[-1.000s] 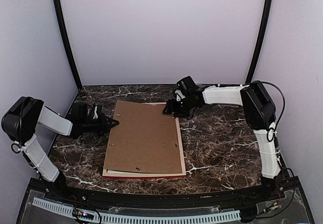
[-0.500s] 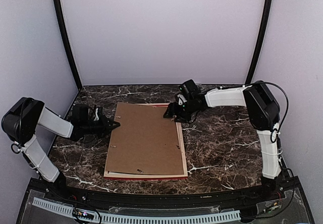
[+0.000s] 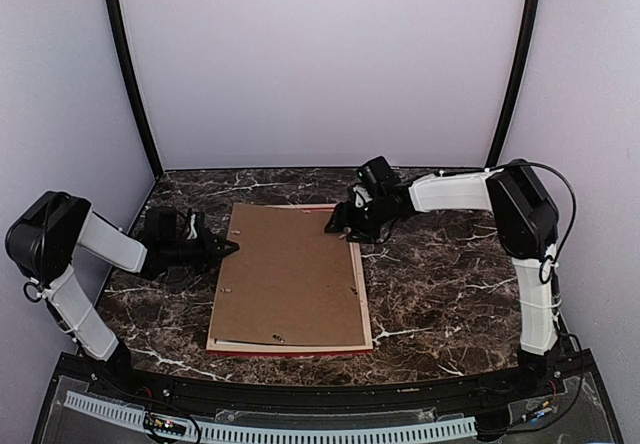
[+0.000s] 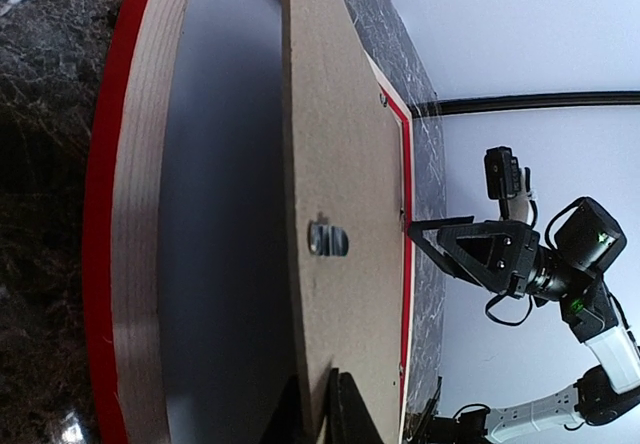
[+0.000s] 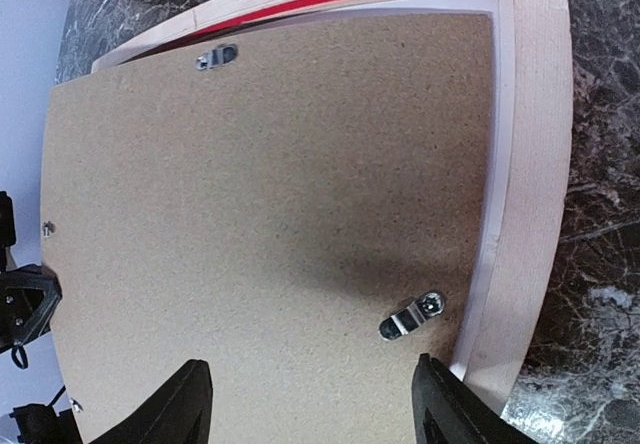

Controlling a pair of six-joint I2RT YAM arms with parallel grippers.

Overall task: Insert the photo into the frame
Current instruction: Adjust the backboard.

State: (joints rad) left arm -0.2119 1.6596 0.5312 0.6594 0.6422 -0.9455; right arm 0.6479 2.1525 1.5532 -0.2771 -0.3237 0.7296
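Note:
The frame [image 3: 363, 299] lies face down on the marble table, pale wood back up and red edge [image 3: 290, 350] showing at the front. A brown backing board [image 3: 290, 274] rests on it. My left gripper [image 3: 233, 247] is shut on the board's left edge. In the left wrist view the board [image 4: 350, 164] runs edge-on between the fingers of that gripper [image 4: 318, 406], raised a little off the frame's rail [image 4: 140, 214]. My right gripper [image 3: 337, 226] hangs open over the board's far right corner [image 5: 270, 164], nothing between its fingers [image 5: 315, 404]. The photo is hidden.
Small metal turn clips sit on the board, one near the right gripper [image 5: 412, 317] and one at the far edge [image 5: 216, 58]. Marble tabletop [image 3: 440, 284] surrounds the frame. Pale walls with black corner posts [image 3: 130, 74] close the back and sides.
The left gripper has dropped slightly with the board's left edge. The right gripper has drifted a little to the right over the far corner. Frame and board shifted only slightly.

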